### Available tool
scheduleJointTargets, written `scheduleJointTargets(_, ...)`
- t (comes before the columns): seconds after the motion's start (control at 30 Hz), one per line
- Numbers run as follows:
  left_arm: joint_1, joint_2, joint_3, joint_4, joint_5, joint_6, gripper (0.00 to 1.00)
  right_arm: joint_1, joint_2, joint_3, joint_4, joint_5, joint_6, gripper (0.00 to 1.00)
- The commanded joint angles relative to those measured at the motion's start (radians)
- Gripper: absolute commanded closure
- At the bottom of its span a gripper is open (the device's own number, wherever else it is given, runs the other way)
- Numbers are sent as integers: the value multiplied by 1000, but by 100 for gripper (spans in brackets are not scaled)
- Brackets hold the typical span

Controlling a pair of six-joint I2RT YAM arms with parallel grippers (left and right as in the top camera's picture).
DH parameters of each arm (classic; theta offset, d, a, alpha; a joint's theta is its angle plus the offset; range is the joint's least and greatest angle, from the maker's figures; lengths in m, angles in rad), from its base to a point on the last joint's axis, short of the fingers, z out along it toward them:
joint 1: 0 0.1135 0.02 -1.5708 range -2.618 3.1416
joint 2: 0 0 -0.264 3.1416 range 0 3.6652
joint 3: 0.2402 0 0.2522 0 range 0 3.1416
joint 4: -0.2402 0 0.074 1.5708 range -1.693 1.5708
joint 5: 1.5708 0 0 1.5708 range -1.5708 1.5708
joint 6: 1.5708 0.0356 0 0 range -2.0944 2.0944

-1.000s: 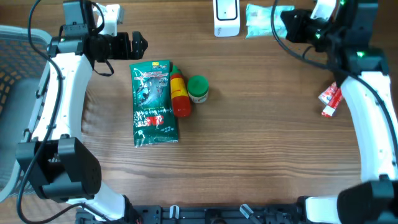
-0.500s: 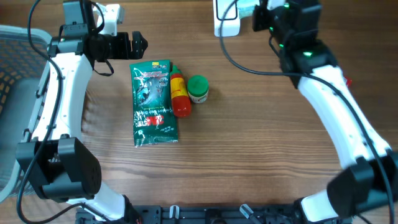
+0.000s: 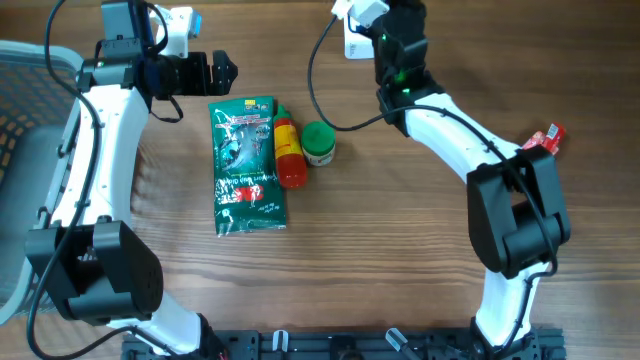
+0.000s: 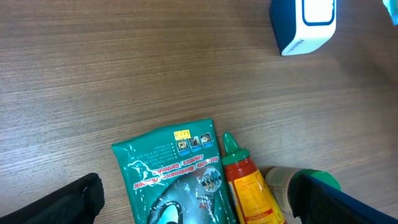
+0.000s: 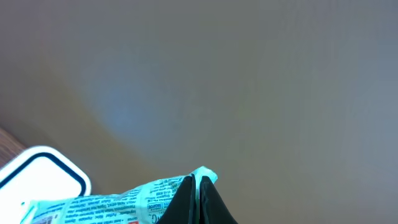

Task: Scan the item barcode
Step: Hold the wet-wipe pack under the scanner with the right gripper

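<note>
My right jaws are pinched together on a crinkly, pale printed packet (image 5: pixel 118 202) just beside the rounded white scanner (image 4: pixel 305 28). The right arm (image 3: pixel 450 120) is stretched across to it, wrist tipped upward. My left jaws stand wide apart, well left of the scanner, near a glossy green pouch (image 3: pixel 246 165) on the wood-grain surface (image 3: pixel 400 260).

Overhead top-down, wrist views close, scanner (image 4: pixel 305 25) shared

The table (image 3: pixel 400 250) is smooth, matt wood grain. The green pouch (image 3: pixel 245 165) is glossy, crinkled film (light glints off it). The squeeze bottle (image 3: pixel 289 155) looks like smooth plastic, the scanner (image 4: pixel 301 28) shiny plastic, the printed packet (image 5: pixel 112 202) thin wrinkled film.
</note>
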Motion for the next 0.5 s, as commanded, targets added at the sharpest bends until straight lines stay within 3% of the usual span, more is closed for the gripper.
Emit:
scheduleJointTargets(0.0, 2, -13, 9, 2, 2, 19, 0, -2, 16, 13, 1, 35, -76, 96)
scheduleJointTargets(0.1, 2, -13, 9, 2, 2, 19, 0, 6, 0, 13, -170, 55, 71, 96)
scheduleJointTargets(0.3, 2, -13, 9, 2, 2, 19, 0, -44, -224, 13, -832, -216, 929, 96)
scheduleJointTargets(0.33, 2, -13, 9, 2, 2, 19, 0, -84, -224, 13, -889, -286, 1061, 96)
scheduleJointTargets(0.47, 2, -13, 9, 2, 2, 19, 0, -206, -127, 13, -811, -499, 1200, 92)
